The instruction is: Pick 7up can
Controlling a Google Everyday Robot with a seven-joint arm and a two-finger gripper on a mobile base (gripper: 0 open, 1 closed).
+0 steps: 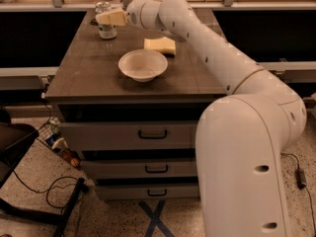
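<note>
The 7up can (105,27) stands upright at the far left of the dark tabletop (89,73); it is silvery-grey with a shiny top. My gripper (107,18) reaches across from the right on a long white arm and sits right at the can's upper part, its pale fingers (114,18) overlapping the can's right side. Whether the fingers touch the can does not show.
A white bowl (142,64) sits mid-table. A yellow sponge (160,45) lies behind it to the right. The table is a drawer cabinet with three drawers (148,134). A shelf rail runs along the back. Cables and a chair base lie on the floor at the left.
</note>
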